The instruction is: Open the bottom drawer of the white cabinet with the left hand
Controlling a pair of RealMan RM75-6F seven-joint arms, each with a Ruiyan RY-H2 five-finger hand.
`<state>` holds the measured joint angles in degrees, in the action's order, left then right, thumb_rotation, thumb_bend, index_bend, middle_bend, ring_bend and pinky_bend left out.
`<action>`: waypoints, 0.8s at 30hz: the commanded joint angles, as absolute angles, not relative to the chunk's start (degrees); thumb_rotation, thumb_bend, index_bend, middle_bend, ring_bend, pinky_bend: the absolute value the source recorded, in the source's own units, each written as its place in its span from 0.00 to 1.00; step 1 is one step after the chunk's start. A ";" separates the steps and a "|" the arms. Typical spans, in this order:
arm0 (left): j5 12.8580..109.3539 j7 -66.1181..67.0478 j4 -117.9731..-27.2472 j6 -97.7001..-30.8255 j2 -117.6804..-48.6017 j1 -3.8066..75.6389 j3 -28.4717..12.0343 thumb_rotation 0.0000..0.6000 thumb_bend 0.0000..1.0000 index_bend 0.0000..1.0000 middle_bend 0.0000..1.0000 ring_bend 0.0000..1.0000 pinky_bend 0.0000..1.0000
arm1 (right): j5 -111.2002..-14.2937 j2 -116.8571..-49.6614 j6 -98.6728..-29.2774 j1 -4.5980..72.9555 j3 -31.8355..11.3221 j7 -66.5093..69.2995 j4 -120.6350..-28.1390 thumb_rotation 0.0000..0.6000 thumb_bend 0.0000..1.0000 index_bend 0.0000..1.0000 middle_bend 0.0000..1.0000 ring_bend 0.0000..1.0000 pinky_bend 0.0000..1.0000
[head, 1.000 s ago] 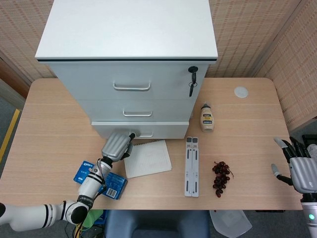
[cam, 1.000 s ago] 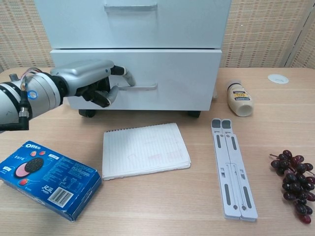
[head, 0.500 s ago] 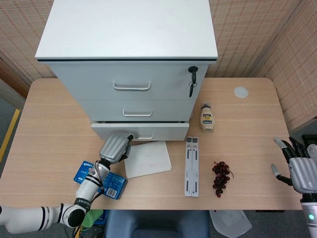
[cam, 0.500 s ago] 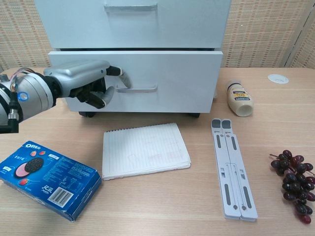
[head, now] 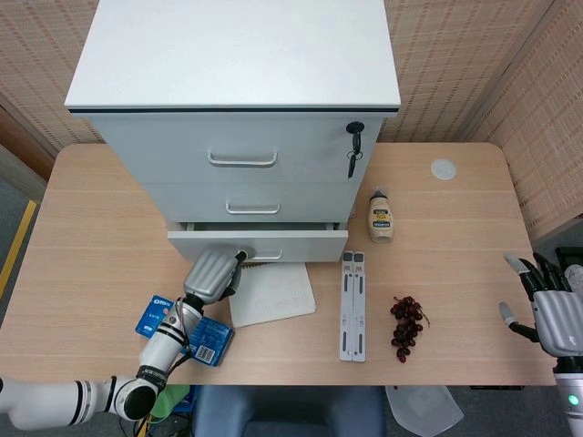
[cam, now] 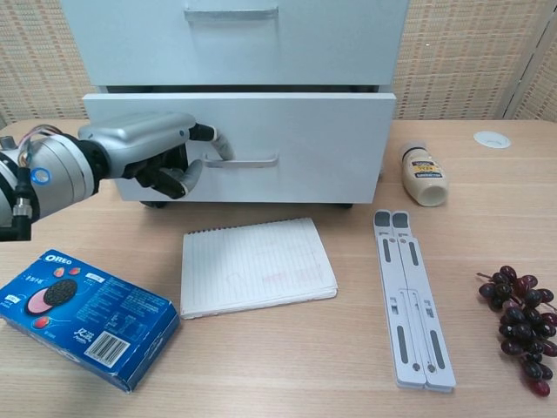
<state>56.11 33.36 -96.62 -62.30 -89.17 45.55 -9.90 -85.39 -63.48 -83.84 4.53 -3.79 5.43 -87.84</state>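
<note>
- While the left hand (cam: 148, 152) hooks curled fingers on the handle (cam: 242, 160), the bottom drawer (cam: 287, 144) has slid further out from the white cabinet (head: 237, 100).
- Opening is underway, judging by the dark gap above the drawer.
- Far from the cabinet, the right hand (head: 551, 305) stays spread and idle.

On the bench, a notebook (cam: 258, 265) lies just below the fingers (cam: 178, 177), a blue Oreo box (cam: 83, 318) further below-left, grapes (cam: 520, 327) far right.
</note>
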 commanded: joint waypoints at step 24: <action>57.66 37.56 -105.62 -66.12 -85.81 42.69 -5.37 1.00 0.70 0.26 1.00 1.00 1.00 | -85.93 -64.05 -83.87 4.61 -3.66 5.70 -87.45 1.00 0.34 0.10 0.17 0.08 0.10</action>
